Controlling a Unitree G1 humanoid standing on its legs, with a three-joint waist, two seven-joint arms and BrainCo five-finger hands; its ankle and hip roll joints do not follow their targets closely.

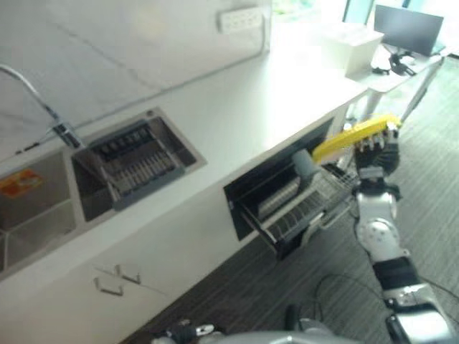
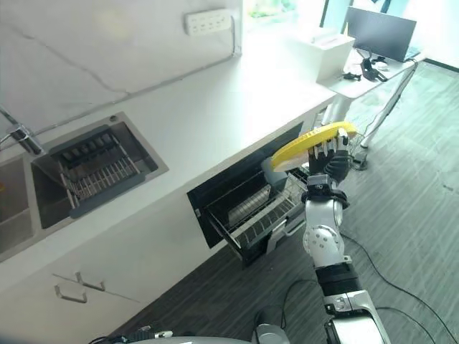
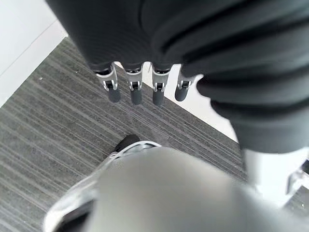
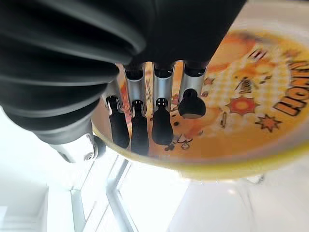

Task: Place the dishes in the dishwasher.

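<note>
My right hand (image 1: 378, 155) is shut on the edge of a yellow plate (image 1: 351, 136) and holds it tilted over the outer end of the dishwasher's pulled-out wire rack (image 1: 297, 215). In the right wrist view the fingers (image 4: 159, 118) curl against the plate's printed cartoon face (image 4: 246, 104). A grey cup (image 1: 305, 164) stands in the rack just below the plate's lower edge. The dishwasher opening (image 2: 237, 183) sits under the white counter. My left hand (image 3: 135, 89) hangs over the grey carpet with straight fingers, holding nothing.
A sink (image 1: 136, 161) with a dish rack inside is set in the counter (image 1: 251, 107) to the left, with a faucet (image 1: 36, 100) behind it. A white box (image 1: 351, 43) stands at the counter's far end. A desk with a monitor (image 1: 409, 29) lies beyond.
</note>
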